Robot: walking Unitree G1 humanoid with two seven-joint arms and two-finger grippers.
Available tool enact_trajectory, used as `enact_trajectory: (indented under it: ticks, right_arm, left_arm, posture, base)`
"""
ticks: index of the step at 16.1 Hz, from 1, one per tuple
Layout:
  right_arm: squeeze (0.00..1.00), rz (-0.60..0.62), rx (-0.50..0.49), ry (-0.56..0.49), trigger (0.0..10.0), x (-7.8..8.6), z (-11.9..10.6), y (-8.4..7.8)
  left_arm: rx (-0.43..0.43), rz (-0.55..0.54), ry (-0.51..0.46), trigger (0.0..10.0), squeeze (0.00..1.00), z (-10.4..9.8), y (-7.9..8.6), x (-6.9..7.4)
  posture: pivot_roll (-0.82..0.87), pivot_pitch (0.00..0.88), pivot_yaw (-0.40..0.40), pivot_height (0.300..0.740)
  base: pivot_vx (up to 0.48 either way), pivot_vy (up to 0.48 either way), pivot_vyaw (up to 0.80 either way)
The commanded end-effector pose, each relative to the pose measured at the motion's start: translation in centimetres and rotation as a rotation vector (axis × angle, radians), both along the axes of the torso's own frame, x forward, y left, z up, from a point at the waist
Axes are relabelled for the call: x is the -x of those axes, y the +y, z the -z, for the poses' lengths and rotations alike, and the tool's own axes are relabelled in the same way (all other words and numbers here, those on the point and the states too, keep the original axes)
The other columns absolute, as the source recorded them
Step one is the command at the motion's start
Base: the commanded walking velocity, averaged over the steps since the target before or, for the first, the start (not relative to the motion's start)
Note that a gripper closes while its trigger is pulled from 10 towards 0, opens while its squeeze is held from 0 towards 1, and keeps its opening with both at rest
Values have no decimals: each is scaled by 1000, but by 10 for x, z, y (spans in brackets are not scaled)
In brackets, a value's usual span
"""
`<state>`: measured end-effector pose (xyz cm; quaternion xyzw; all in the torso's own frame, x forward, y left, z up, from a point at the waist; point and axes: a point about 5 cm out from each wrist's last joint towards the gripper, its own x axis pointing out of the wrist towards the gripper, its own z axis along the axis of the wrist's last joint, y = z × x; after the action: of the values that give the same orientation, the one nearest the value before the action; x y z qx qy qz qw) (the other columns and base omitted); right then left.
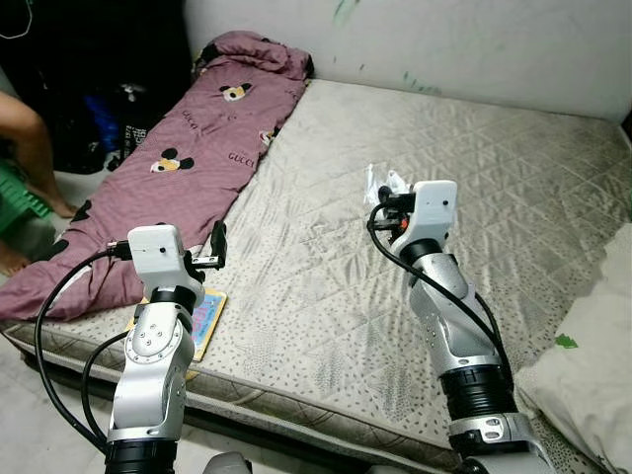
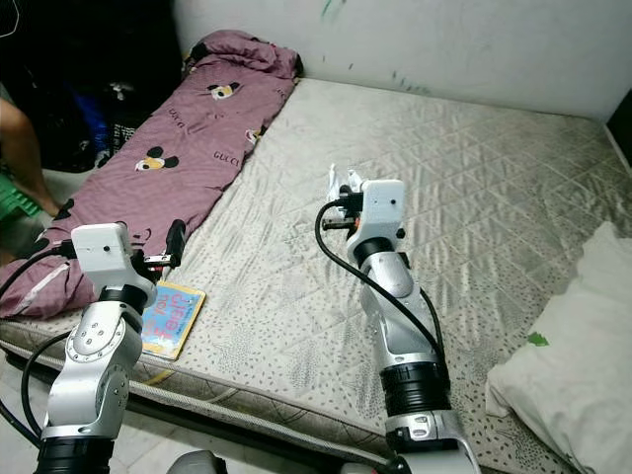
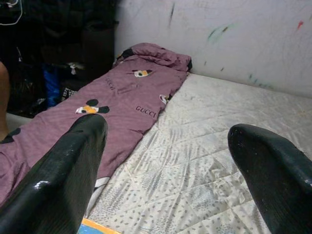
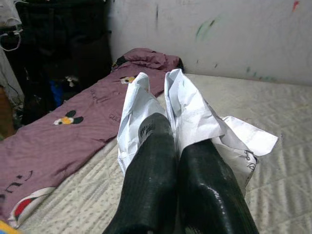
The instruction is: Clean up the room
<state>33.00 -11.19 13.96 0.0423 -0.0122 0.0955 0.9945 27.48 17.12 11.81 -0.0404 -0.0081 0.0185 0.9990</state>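
A crumpled white paper [image 4: 195, 114] is pinched in my right gripper [image 4: 176, 144], whose two black fingers are pressed together on it. From the head, paper [image 1: 382, 183] and gripper hang above the middle of the grey mattress [image 1: 494, 168]. My left gripper [image 3: 165, 151] is open with nothing between its fingers [image 3: 63, 175]. It hovers over the mattress's near left edge, well above a colourful book [image 1: 208, 316] lying flat there.
A purple printed blanket [image 1: 188, 148] runs along the mattress's left side up to the wall. A white pillow [image 1: 592, 365] lies at the near right corner. A person's leg [image 1: 35, 148] and a green object [image 1: 15, 202] are on the floor at left, by dark bags.
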Motion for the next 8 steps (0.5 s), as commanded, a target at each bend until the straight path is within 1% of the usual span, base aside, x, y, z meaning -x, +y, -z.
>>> enact_trajectory:
  ticks: [1, 2, 4, 8]
  right_arm:
    - [0, 0, -7, 10, 10000, -2, -1, 1]
    - [0, -9, -3, -1, 10000, -3, -3, 1]
    - [0, -13, -7, -7, 10000, -3, -4, 2]
    - [0, -40, 2, -28, 10000, -5, -8, 7]
  left_arm:
    - [0, 6, 14, 10000, 0, 1, 0, -2]
    - [2, 8, 15, 10000, 0, 1, 0, -2]
    - [3, 9, 17, 10000, 0, 2, -1, -3]
    - [2, 15, 6, 10000, 0, 0, -2, -5]
  posture:
    - [-48, 0, -10, 740]
    - [-48, 0, -12, 740]
    - [-47, 0, -15, 740]
    - [-48, 0, -20, 740]
  base:
    - [0, 0, -800]
    - [0, 0, -800]
    - [0, 480, -425]
    - [0, 480, 0]
